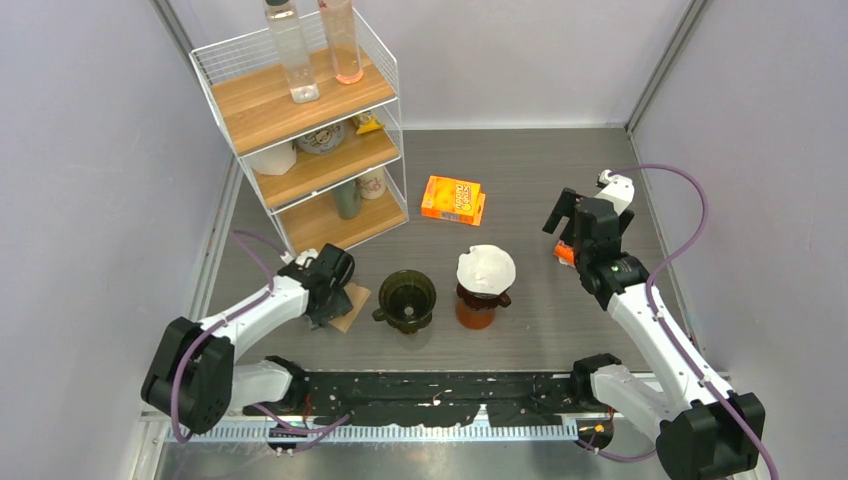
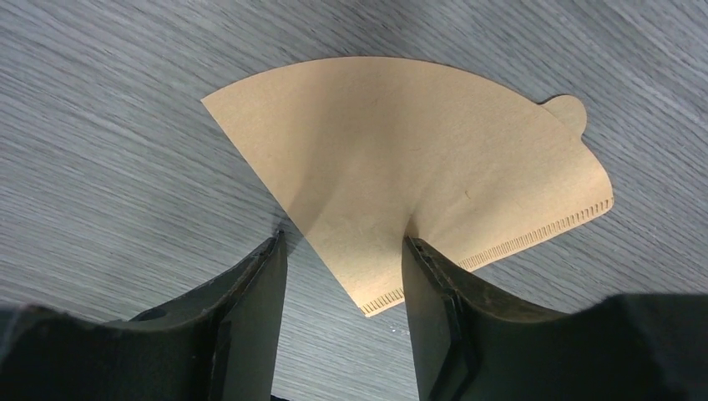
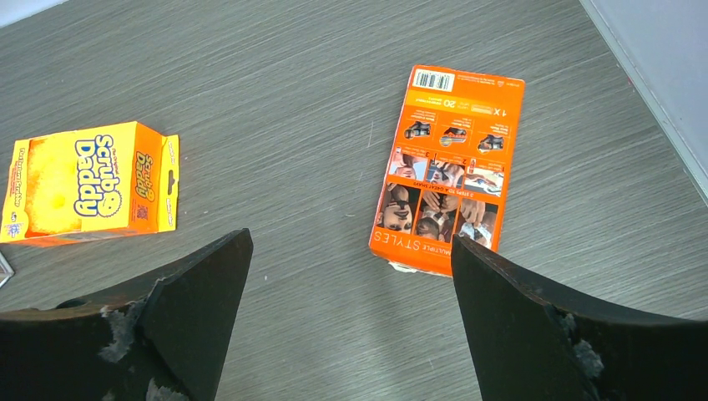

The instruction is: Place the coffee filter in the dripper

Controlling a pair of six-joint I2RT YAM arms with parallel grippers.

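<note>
**Table (image 1: 530, 180):** a wire shelf rack (image 1: 300, 110) stands at the upper left of the top view.

**Progress:** the task is judged to be at its opening step. The dark dripper (image 1: 405, 298) sits empty at centre frame. A second brewer (image 1: 486, 270), already lined with white paper, stands just to its right. The brown coffee filter (image 1: 352, 304) lies flat on the table just left of the dripper, and no lift is evident. Gripping, carrying and seating the filter in the dripper are all outstanding.

**Left gripper (image 2: 342, 242):** it is set down over the filter's narrow end. The fingers (image 2: 422, 276) are held at a moderate gap, one at each edge of the paper. The right-hand finger is seen against the filter's seamed edge. A firm pinch cannot be confirmed.

**Right gripper (image 3: 351, 242):** it is held wide and empty at the right of the top view. It hangs above bare table between a yellow sponge box (image 3: 83, 180) and an orange carton (image 3: 451, 167), touching neither.
</note>
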